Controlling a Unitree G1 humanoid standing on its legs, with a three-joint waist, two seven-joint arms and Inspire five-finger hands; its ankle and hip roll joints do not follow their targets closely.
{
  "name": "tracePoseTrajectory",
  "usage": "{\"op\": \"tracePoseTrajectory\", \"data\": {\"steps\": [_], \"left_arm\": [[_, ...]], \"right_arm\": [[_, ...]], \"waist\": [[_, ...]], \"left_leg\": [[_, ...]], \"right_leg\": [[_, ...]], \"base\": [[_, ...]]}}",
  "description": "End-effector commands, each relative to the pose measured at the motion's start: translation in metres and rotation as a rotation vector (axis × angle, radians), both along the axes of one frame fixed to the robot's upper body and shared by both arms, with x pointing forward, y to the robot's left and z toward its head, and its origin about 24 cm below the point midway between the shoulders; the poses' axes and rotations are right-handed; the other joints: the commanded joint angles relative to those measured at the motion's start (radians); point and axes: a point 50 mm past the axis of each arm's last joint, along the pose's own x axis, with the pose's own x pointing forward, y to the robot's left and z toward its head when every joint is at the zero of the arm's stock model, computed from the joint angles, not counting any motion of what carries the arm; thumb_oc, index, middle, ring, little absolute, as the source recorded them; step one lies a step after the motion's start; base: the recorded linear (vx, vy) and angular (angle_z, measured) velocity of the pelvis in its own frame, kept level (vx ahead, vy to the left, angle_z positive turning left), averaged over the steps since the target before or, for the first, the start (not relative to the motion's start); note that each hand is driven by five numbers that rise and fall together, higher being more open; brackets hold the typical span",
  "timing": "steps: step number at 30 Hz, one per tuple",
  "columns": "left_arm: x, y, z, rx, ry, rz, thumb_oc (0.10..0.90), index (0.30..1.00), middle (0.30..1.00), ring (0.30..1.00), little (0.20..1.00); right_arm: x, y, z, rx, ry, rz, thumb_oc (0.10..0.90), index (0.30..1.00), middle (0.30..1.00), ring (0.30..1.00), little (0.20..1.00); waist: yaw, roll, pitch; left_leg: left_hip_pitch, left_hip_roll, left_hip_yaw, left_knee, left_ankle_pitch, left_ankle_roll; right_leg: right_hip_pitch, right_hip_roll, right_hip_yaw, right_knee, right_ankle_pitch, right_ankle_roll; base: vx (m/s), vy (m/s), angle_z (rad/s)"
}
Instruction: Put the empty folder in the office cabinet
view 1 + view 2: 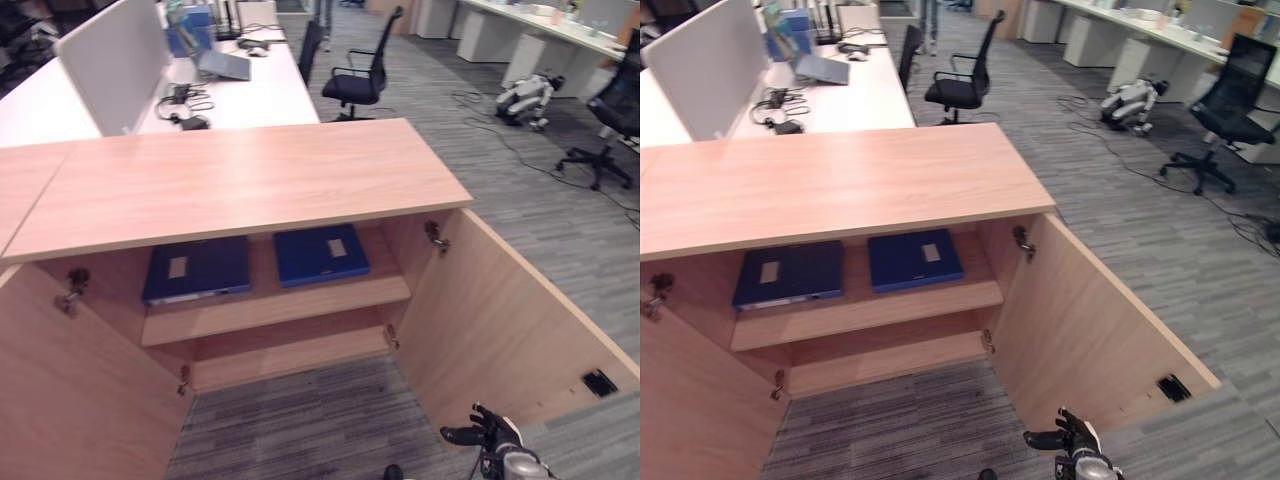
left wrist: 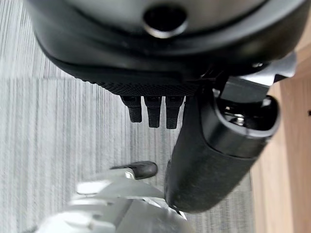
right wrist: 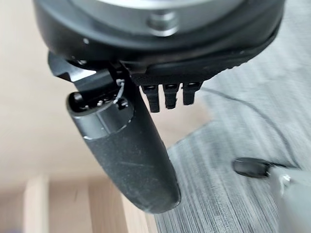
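1. White desk, behind the cabinet; bears a grey divider panel, a laptop near its far edge, and black cables beside the panel.
2. Black office chair, at the desk's right edge.
3. Second black chair, far right on grey carpet.
4. Small quadruped robot, on the carpet near the far desks.

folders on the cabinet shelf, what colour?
Both folders are dark blue, each with a pale label; clearest in the left eye view.

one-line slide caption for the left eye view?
Open cabinet with two blue folders flat on its shelf; right hand low by the right door.
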Motion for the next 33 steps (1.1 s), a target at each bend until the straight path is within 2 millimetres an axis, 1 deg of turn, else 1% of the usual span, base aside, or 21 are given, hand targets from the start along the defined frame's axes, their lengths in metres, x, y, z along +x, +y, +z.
{"op": "tracePoseTrajectory", "data": {"steps": [1, 4, 8, 10, 12, 13, 14, 16, 17, 19, 21, 22, 23, 24, 25, 26, 27, 28, 30, 33], "left_arm": [[0.01, -0.019, -0.004, -0.039, -0.024, -0.017, 0.8, 0.9, 0.9, 0.9, 0.9], [0.015, -0.025, -0.004, -0.054, -0.048, -0.035, 0.8, 0.9, 0.9, 0.9, 0.9], [0.023, -0.028, -0.002, -0.064, -0.086, -0.054, 0.8, 0.9, 0.9, 0.9, 0.9], [0.031, -0.03, -0.002, -0.069, -0.1, -0.061, 0.8, 0.9, 0.9, 0.9, 0.9], [0.033, -0.031, -0.001, -0.072, -0.104, -0.066, 0.8, 0.9, 0.9, 0.9, 0.9], [0.033, -0.033, -0.002, -0.077, -0.096, -0.08, 0.8, 0.9, 0.9, 0.9, 0.9], [0.033, -0.032, -0.002, -0.077, -0.096, -0.08, 0.8, 0.9, 0.9, 0.9, 0.9], [0.031, -0.031, -0.002, -0.074, -0.082, -0.085, 0.8, 0.9, 0.9, 0.9, 0.9], [0.029, -0.031, -0.003, -0.071, -0.072, -0.083, 0.8, 0.9, 0.9, 0.9, 0.9], [0.026, -0.031, -0.003, -0.071, -0.06, -0.082, 0.8, 0.9, 0.9, 0.9, 0.9], [0.025, -0.032, -0.003, -0.076, -0.061, -0.086, 0.8, 0.9, 0.9, 0.9, 0.9], [0.026, -0.033, -0.003, -0.081, -0.072, -0.089, 0.8, 0.9, 0.9, 0.9, 0.9], [0.027, -0.033, -0.003, -0.081, -0.073, -0.089, 0.8, 0.9, 0.9, 0.9, 0.9], [0.028, -0.034, -0.002, -0.082, -0.082, -0.094, 0.8, 0.9, 0.9, 0.9, 0.9], [0.026, -0.033, -0.003, -0.08, -0.062, -0.102, 0.8, 0.9, 0.9, 0.9, 0.9], [0.026, -0.033, -0.003, -0.079, -0.063, -0.101, 0.8, 0.9, 0.9, 0.9, 0.9], [0.021, -0.027, -0.005, -0.044, -0.014, -0.08, 0.8, 0.9, 0.9, 0.9, 0.9], [0.021, -0.027, -0.004, -0.043, -0.015, -0.08, 0.8, 0.9, 0.9, 0.9, 0.9], [0.024, -0.025, -0.004, -0.029, -0.019, -0.083, 0.8, 0.9, 0.9, 0.9, 0.9], [0.027, -0.025, -0.004, -0.024, -0.022, -0.086, 0.8, 0.9, 0.9, 0.9, 0.9]], "right_arm": [[0.028, -0.008, 0.016, -0.014, -0.146, -0.056, 0.8, 0.9, 0.9, 0.9, 0.9], [0.022, -0.018, 0.018, -0.027, -0.162, -0.133, 0.8, 0.9, 0.9, 0.9, 0.9], [0.015, -0.038, 0.024, -0.067, -0.182, -0.214, 0.8, 0.9, 0.9, 0.9, 0.9], [0.01, -0.054, 0.029, -0.1, -0.189, -0.287, 0.8, 0.9, 0.9, 0.9, 0.9], [0.004, -0.07, 0.034, -0.132, -0.192, -0.356, 0.8, 0.9, 0.9, 0.9, 0.9], [-0.008, -0.086, 0.035, -0.158, -0.155, -0.42, 0.8, 0.9, 0.9, 0.9, 0.9], [-0.007, -0.086, 0.035, -0.158, -0.156, -0.42, 0.8, 0.9, 0.9, 0.9, 0.9], [-0.015, -0.103, 0.041, -0.196, -0.136, -0.473, 0.8, 0.9, 0.9, 0.9, 0.9], [-0.014, -0.114, 0.048, -0.223, -0.159, -0.504, 0.8, 0.9, 0.9, 0.9, 0.9], [-0.005, -0.126, 0.065, -0.265, -0.247, -0.544, 0.8, 0.9, 0.9, 0.9, 0.9], [0.01, -0.133, 0.085, -0.305, -0.379, -0.564, 0.8, 0.9, 0.9, 0.9, 0.9], [0.024, -0.137, 0.105, -0.353, -0.481, -0.541, 0.8, 0.9, 0.9, 0.9, 0.9], [0.024, -0.137, 0.105, -0.353, -0.481, -0.541, 0.8, 0.9, 0.9, 0.9, 0.9], [0.032, -0.137, 0.113, -0.366, -0.526, -0.522, 0.8, 0.9, 0.9, 0.9, 0.9], [0.039, -0.135, 0.119, -0.373, -0.561, -0.501, 0.8, 0.9, 0.9, 0.9, 0.9], [0.039, -0.135, 0.119, -0.373, -0.562, -0.501, 0.8, 0.9, 0.9, 0.9, 0.9], [0.068, -0.116, 0.142, -0.364, -0.719, -0.376, 0.8, 0.9, 0.9, 0.9, 0.9], [0.069, -0.115, 0.142, -0.363, -0.72, -0.376, 0.8, 0.9, 0.9, 0.9, 0.9], [0.085, -0.101, 0.157, -0.334, -0.82, -0.286, 0.8, 0.9, 0.9, 0.9, 0.9], [0.109, -0.071, 0.177, -0.272, -0.944, -0.117, 0.8, 0.9, 0.9, 0.9, 0.9]], "waist": [[-0.015, 0.016, -0.02], [-0.035, 0.019, -0.028], [-0.06, 0.023, -0.035], [-0.076, 0.025, -0.041], [-0.085, 0.028, -0.046], [-0.091, 0.031, -0.047], [-0.09, 0.03, -0.049], [-0.092, 0.032, -0.05], [-0.094, 0.033, -0.053], [-0.098, 0.036, -0.05], [-0.1, 0.04, -0.048], [-0.099, 0.046, -0.046], [-0.099, 0.045, -0.047], [-0.097, 0.046, -0.046], [-0.097, 0.047, -0.045], [-0.097, 0.046, -0.045], [-0.095, 0.043, -0.047], [-0.096, 0.041, -0.048], [-0.091, 0.041, -0.049], [-0.081, 0.038, -0.05]], "left_leg": [[-0.027, -0.043, -0.065, -0.027, -0.032, 0.029], [-0.032, -0.034, -0.046, -0.027, -0.03, 0.024], [-0.034, -0.025, -0.034, -0.027, -0.032, 0.018], [-0.033, -0.023, -0.035, -0.027, -0.035, 0.017], [-0.034, -0.022, -0.035, -0.027, -0.033, 0.015], [-0.028, -0.021, -0.036, -0.027, -0.037, 0.015], [-0.032, -0.021, -0.035, -0.027, -0.034, 0.014], [-0.027, -0.019, -0.037, -0.027, -0.039, 0.013], [-0.03, -0.018, -0.034, -0.027, -0.038, 0.012], [-0.029, -0.017, -0.03, -0.027, -0.039, 0.013], [-0.027, -0.016, -0.026, -0.027, -0.042, 0.015], [-0.022, -0.017, -0.029, -0.027, -0.048, 0.017], [-0.025, -0.018, -0.028, -0.027, -0.043, 0.016], [-0.024, -0.019, -0.029, -0.027, -0.044, 0.017], [-0.02, -0.019, -0.031, -0.027, -0.048, 0.017], [-0.024, -0.019, -0.03, -0.027, -0.043, 0.016], [-0.016, -0.019, -0.038, -0.027, -0.049, 0.013], [-0.019, -0.02, -0.037, -0.027, -0.044, 0.012], [-0.013, -0.019, -0.042, -0.027, -0.048, 0.011], [-0.013, -0.019, -0.047, -0.027, -0.044, 0.007]], "right_leg": [[-0.021, 0.062, 0.033, 0.026, -0.017, 0.022], [-0.01, 0.076, 0.054, 0.0, -0.024, 0.018], [-0.001, 0.087, 0.067, -0.017, -0.032, 0.016], [0.004, 0.09, 0.069, -0.02, -0.037, 0.014], [0.004, 0.092, 0.072, -0.021, -0.04, 0.012], [0.011, 0.093, 0.071, -0.019, -0.047, 0.011], [0.007, 0.093, 0.073, -0.019, -0.044, 0.01], [0.013, 0.094, 0.071, -0.02, -0.049, 0.01], [0.011, 0.095, 0.075, -0.025, -0.047, 0.008], [0.011, 0.099, 0.081, -0.027, -0.047, 0.008], [0.011, 0.101, 0.087, -0.028, -0.049, 0.009], [0.017, 0.101, 0.087, -0.03, -0.055, 0.011], [0.014, 0.1, 0.088, -0.03, -0.052, 0.009], [0.016, 0.1, 0.088, -0.031, -0.053, 0.009], [0.021, 0.101, 0.087, -0.032, -0.058, 0.009], [0.018, 0.101, 0.088, -0.033, -0.054, 0.008], [0.032, 0.102, 0.087, -0.038, -0.062, 0.005], [0.028, 0.102, 0.088, -0.038, -0.058, 0.003], [0.037, 0.102, 0.085, -0.041, -0.063, 0.001], [0.044, 0.104, 0.08, -0.045, -0.064, -0.003]], "base": [[0.0, -0.043, -0.14], [-0.01, -0.04, -0.27], [-0.01, -0.033, -0.2], [0.02, -0.019, -0.09], [0.0, -0.021, -0.04], [-0.01, -0.022, -0.03], [0.0, 0.0, 0.0], [0.0, 0.0, 0.0], [0.0, 0.0, 0.0], [0.0, -0.004, -0.07], [0.01, 0.007, -0.19], [0.01, 0.012, -0.18], [0.01, 0.012, -0.09], [0.0, 0.0, -0.04], [0.0, 0.0, 0.0], [0.03, -0.01, 0.0], [0.0, 0.0, 0.0], [0.0, 0.0, 0.0], [0.0, 0.0, 0.0], [0.01, -0.009, 0.04]]}}
